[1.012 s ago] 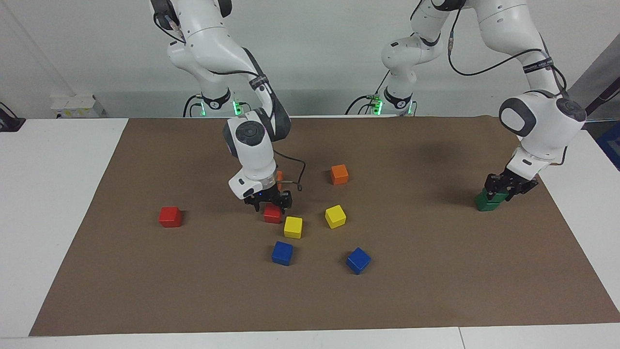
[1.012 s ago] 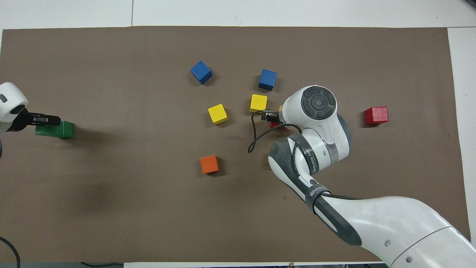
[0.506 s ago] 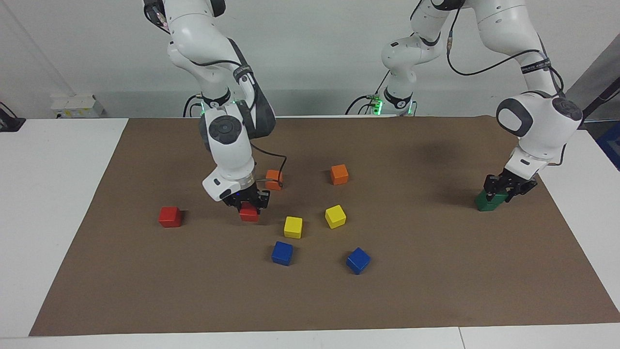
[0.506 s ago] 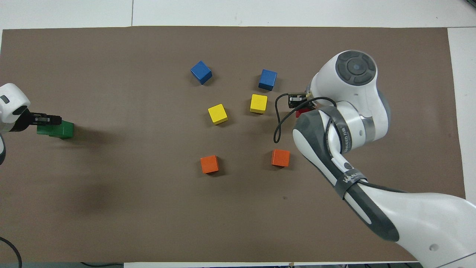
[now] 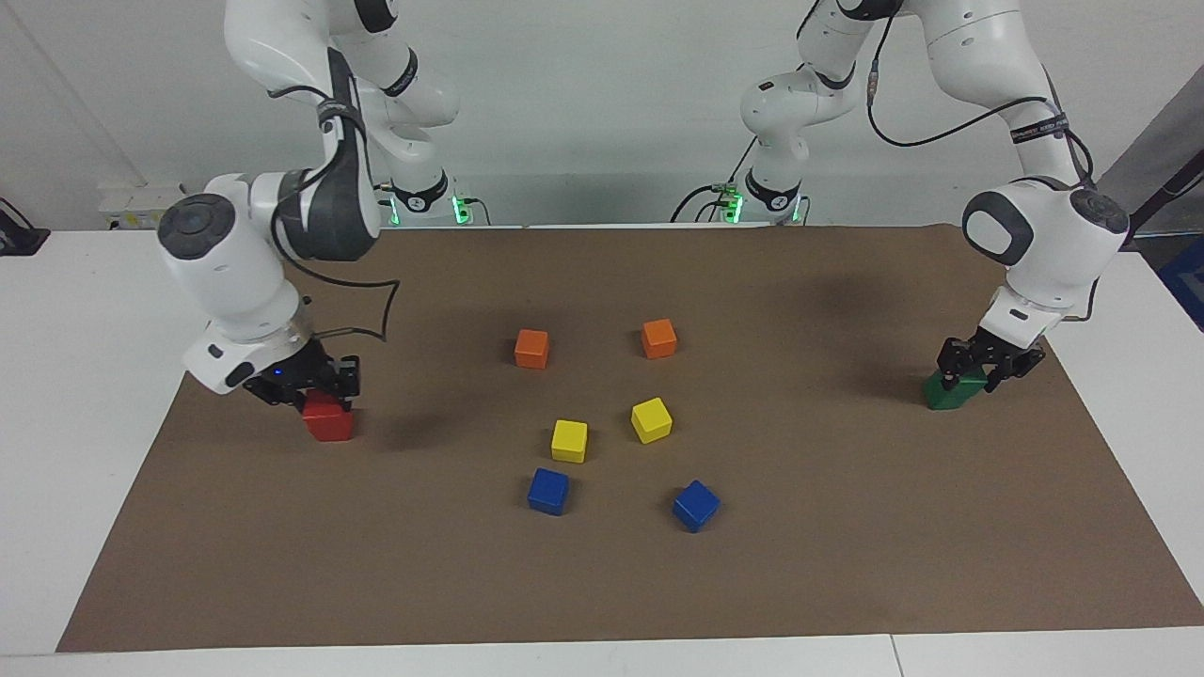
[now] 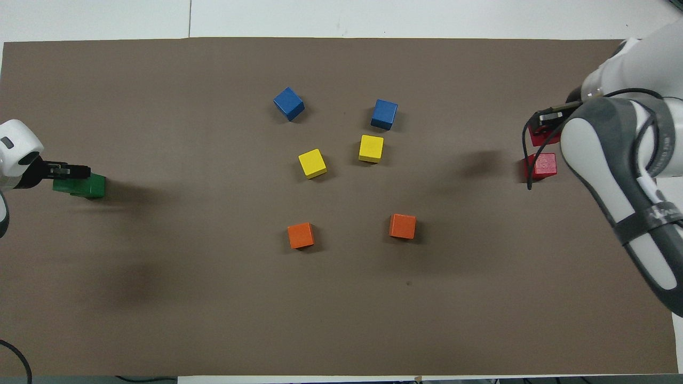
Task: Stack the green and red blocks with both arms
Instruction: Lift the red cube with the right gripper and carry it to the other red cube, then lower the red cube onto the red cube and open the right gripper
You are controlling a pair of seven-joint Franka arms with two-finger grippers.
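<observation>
Red blocks: two. One red block on the mat (image 5: 327, 428) lies at the right arm's end of the brown mat (image 5: 602, 583), at about 9 o'clock from the yellow cubes in the facing view; the held red block (image 5: 321, 405) hangs directly over it, with a clear gap between them.
Green blocks: two, at the left arm's end of the mat. The lower green block (image 5: 950, 397) rests on the mat and the upper green block (image 5: 964, 380) sits on it, slightly askew.
Orange cubes: two (image 5: 531, 348) (image 5: 658, 338), side by side, nearer to the robots than the yellow pair.
Yellow cubes: two (image 5: 569, 440) (image 5: 651, 419), mid-mat.
Blue cubes: two (image 5: 547, 491) (image 5: 695, 505), farther from the robots than the yellow pair, at about 6 o'clock from them in the facing view.
Right gripper (image 5: 315, 384): fingers clamped on the held red block, poised over the red block on the mat.
Left gripper (image 5: 984, 369): down at the upper green block; whether its fingers are parted or pinching the block cannot be told.
Change, right arm: a second ago it was about to grip its red block beside the yellow cubes mid-mat; it has since carried it toward its own end of the mat, to above the other red block.
Change, orange cubes: one was mostly hidden by the right arm a second ago; both now show fully.
Change, left arm: almost unmoved; its gripper sits at the same height on the green stack.
</observation>
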